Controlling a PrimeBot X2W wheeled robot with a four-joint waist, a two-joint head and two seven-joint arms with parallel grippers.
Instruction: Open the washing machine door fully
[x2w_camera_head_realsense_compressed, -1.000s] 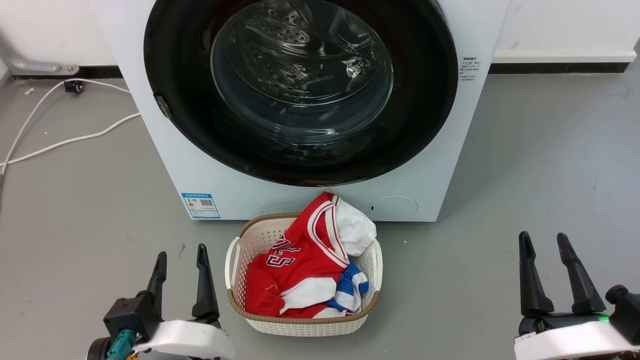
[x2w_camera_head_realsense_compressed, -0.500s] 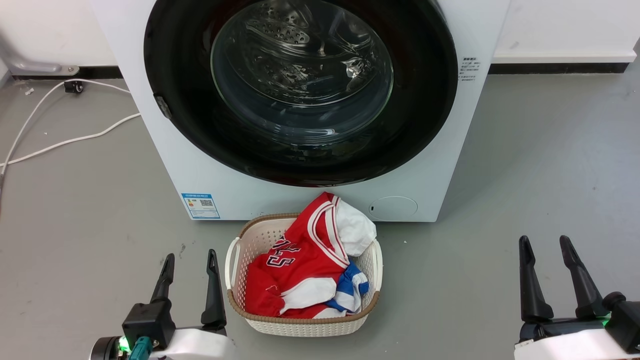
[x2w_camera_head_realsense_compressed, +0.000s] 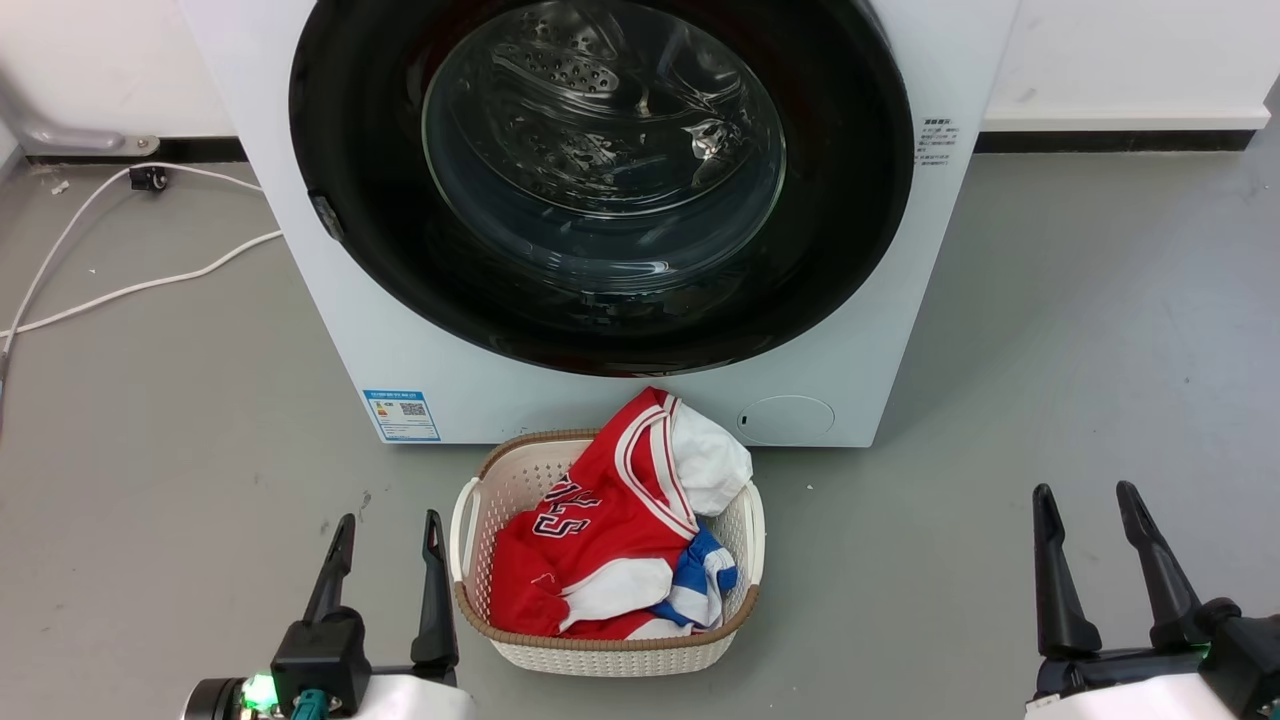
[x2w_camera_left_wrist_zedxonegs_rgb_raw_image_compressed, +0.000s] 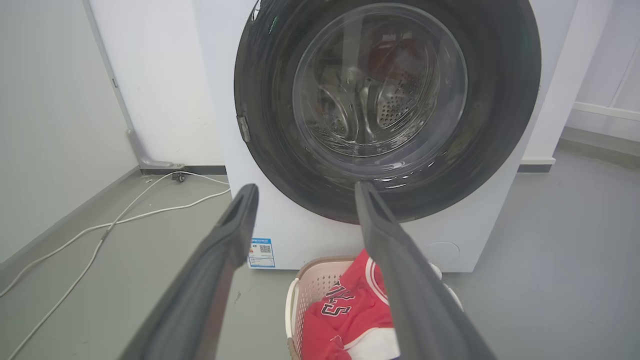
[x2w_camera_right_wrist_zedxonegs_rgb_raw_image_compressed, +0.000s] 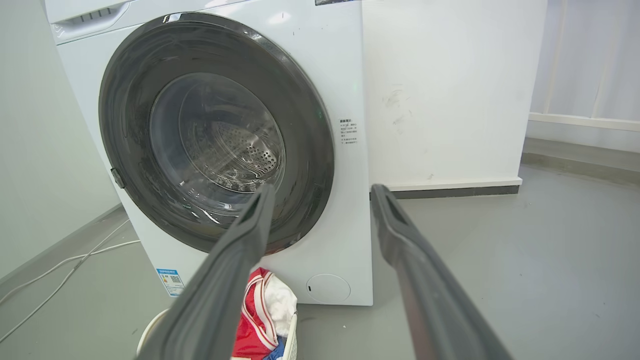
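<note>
Washing machine door (x2w_camera_head_realsense_compressed: 600, 190), the glossy black disc with a clear glass bowl, sits shut on the white front-loader (x2w_camera_head_realsense_compressed: 340, 330), far side. Nothing done yet! Left pincer (x2w_camera_head_realsense_compressed: 389, 520) and right pincer (x2w_camera_head_realsense_compressed: 1083, 490) hover near, both spread, well apart from it.

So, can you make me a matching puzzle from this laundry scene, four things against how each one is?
Things:
1. washing machine door
2. basket
3. cable
4. left gripper

States:
a. open, holding nothing
b. closed
c. holding clothes
d. lying on the floor

Pairs: 1-b, 2-c, 3-d, 4-a.
</note>
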